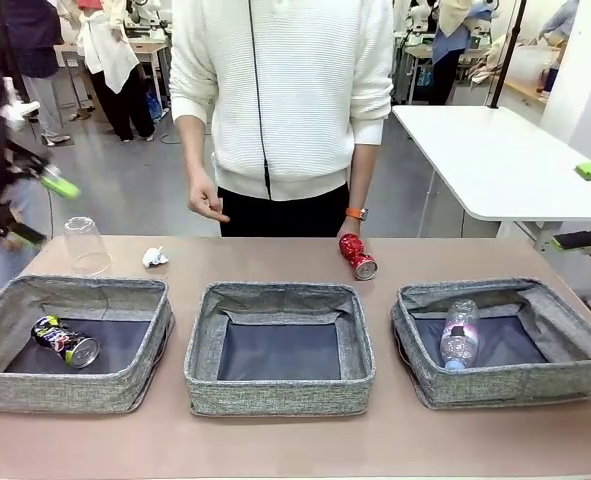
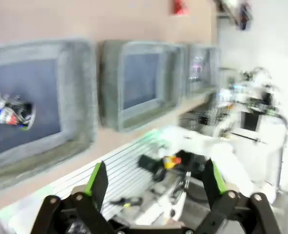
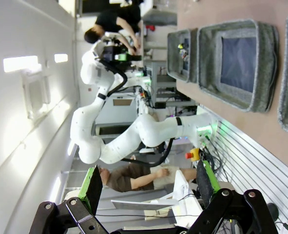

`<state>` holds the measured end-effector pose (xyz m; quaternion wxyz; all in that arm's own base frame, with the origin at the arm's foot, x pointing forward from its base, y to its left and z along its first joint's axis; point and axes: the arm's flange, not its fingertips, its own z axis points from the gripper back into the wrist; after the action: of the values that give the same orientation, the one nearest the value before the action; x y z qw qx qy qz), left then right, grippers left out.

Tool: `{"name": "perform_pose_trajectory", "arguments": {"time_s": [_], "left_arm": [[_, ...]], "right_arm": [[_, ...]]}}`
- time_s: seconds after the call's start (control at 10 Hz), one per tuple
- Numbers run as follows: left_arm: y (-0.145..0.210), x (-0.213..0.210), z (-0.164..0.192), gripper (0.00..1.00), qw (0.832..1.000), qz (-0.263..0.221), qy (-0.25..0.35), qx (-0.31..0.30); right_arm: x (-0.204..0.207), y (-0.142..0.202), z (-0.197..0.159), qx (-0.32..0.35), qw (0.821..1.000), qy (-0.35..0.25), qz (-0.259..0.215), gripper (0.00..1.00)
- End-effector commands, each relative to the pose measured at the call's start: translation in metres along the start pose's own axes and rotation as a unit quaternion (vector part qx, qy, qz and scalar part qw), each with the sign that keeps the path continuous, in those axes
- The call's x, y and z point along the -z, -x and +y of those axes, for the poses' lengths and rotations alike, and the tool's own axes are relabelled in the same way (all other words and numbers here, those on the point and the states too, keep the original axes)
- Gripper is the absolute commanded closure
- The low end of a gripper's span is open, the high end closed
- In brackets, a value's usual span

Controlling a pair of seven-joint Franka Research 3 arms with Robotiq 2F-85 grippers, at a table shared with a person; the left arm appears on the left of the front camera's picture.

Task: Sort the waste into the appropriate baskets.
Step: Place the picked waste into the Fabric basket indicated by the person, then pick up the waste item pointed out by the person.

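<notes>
Front view first. Find the red can (image 1: pixel 358 256) lying just behind the middle basket (image 1: pixel 280 396), a bit to its right, by the person's hand (image 1: pixel 354 226). Find the cup (image 1: pixel 85 243) and paper ball (image 1: pixel 155 257) behind it too, far to its left. See the left gripper (image 2: pixel 156 173) and right gripper (image 3: pixel 147 175) spread apart, holding nothing. Might bump that hand, set the round can rolling, or squash the thin cup by squeezing hard.

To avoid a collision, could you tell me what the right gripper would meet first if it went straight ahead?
Most likely the left arm, though depth is unclear.
</notes>
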<state>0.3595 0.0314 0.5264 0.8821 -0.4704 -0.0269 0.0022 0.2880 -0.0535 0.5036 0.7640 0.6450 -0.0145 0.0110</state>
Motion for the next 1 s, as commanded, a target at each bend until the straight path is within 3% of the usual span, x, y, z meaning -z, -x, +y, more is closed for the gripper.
{"name": "perform_pose_trajectory", "arguments": {"time_s": [0.0,0.1,0.2,0.9], "left_arm": [[0.006,-0.01,0.028,0.0,0.947,0.02,0.306,0.092],[0.004,-0.003,0.033,0.0,0.961,0.054,0.262,0.07],[0.006,-0.017,0.011,0.0,0.996,-0.017,0.081,0.023],[0.006,-0.017,0.011,0.0,0.996,-0.017,0.081,0.023]], "right_arm": [[-0.002,-0.001,0.004,-0.009,1.0,-0.008,0.001,0.0],[-0.002,-0.001,0.004,-0.009,1.0,-0.008,0.001,0.0],[-0.002,-0.001,0.004,-0.009,1.0,-0.008,0.001,0.0],[-0.002,-0.001,0.004,-0.009,1.0,-0.008,0.001,0.0]]}}
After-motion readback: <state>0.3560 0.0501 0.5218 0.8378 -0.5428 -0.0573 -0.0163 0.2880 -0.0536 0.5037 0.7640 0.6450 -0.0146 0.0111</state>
